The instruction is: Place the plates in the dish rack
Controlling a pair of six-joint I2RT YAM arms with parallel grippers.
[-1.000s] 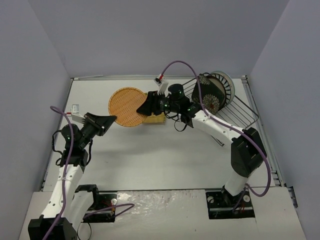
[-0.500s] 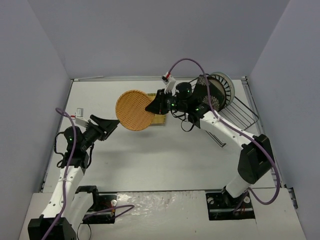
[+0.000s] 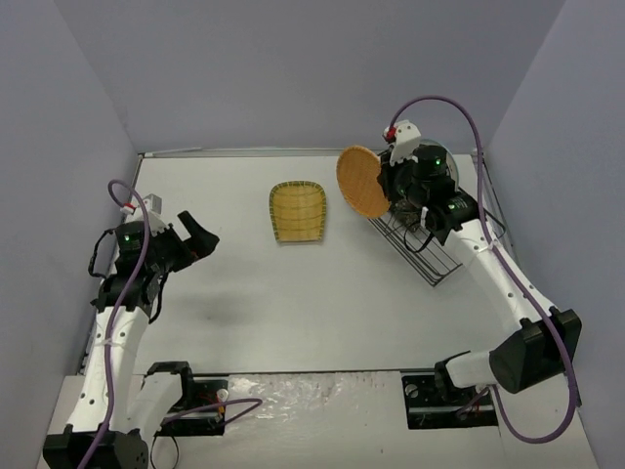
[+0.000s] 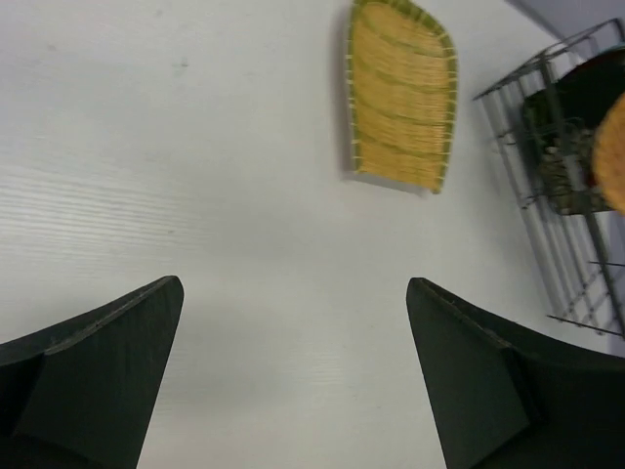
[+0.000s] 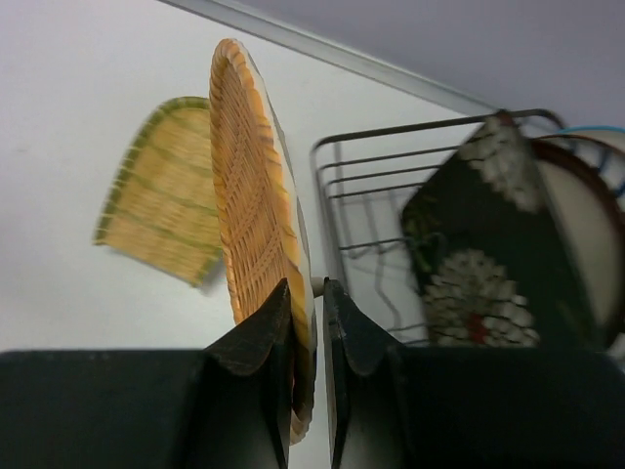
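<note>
My right gripper (image 3: 387, 184) (image 5: 308, 288) is shut on the rim of the orange round woven plate (image 3: 361, 182) (image 5: 256, 225). It holds the plate on edge in the air, just left of the dish rack (image 3: 422, 256) (image 5: 410, 128) (image 4: 562, 256). A black floral square plate (image 5: 479, 244) stands in the rack, with a red-rimmed cream plate (image 5: 586, 234) behind it. The yellow square plate (image 3: 297, 212) (image 4: 400, 93) (image 5: 161, 215) lies flat on the table. My left gripper (image 3: 198, 236) (image 4: 295, 284) hangs open over bare table at the left, holding nothing.
The right arm hides part of the rack in the top view. Grey walls close in the white table (image 3: 293, 293) on three sides, and a metal rail (image 3: 244, 150) runs along its back edge. Purple cables (image 3: 459, 103) loop over both arms.
The right gripper shut on the orange plate and carried it right, up to the rack. The left gripper let go of that plate, opened wide and drew back to the left.
</note>
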